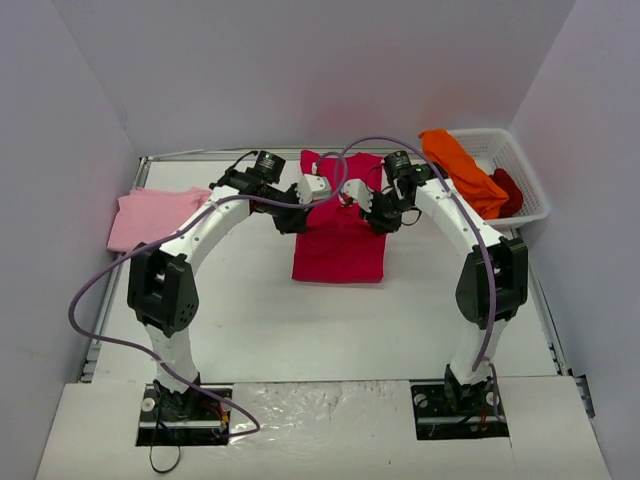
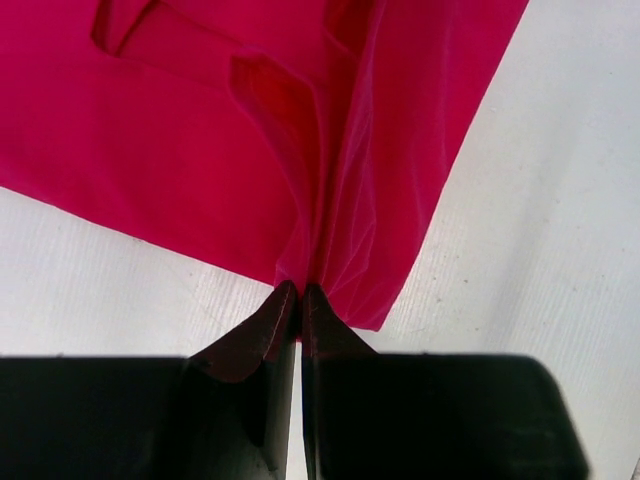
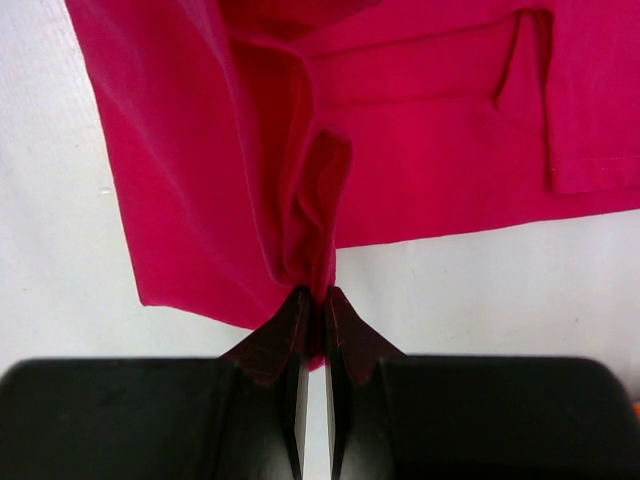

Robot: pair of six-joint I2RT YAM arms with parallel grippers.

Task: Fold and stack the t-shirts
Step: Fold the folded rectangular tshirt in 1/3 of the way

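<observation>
The crimson t-shirt (image 1: pixel 338 255) lies with its long axis near-to-far, clamped by the left gripper (image 2: pixel 301 291) and right gripper (image 3: pixel 316 293)

crimson-magenta t-shirt (image 1: pixel 340 245): is showing a plain, vivid crimson-magenta with no print, its folds shading to a deeper red
pale pink t-shirt (image 1: pixel 150 215): is showing a plain soft pink
orange t-shirt (image 1: pixel 460 165): is glowing a plain bright orange
dark red t-shirt (image 1: pixel 508 188): is showing a deep plain red
basket (image 1: pixel 533 180): is showing white, in an open mesh pattern
table (image 1: pixel 330 320): is showing white
left arm (image 1: pixel 195 235), right arm (image 1: pixel 462 232): are showing white links with black joints
cable (image 1: pixel 71 308): is showing lilac
left gripper (image 2: pixel 300 292), right gripper (image 3: pixel 318 298): are showing black, the tips taking on a dark red tint
</observation>
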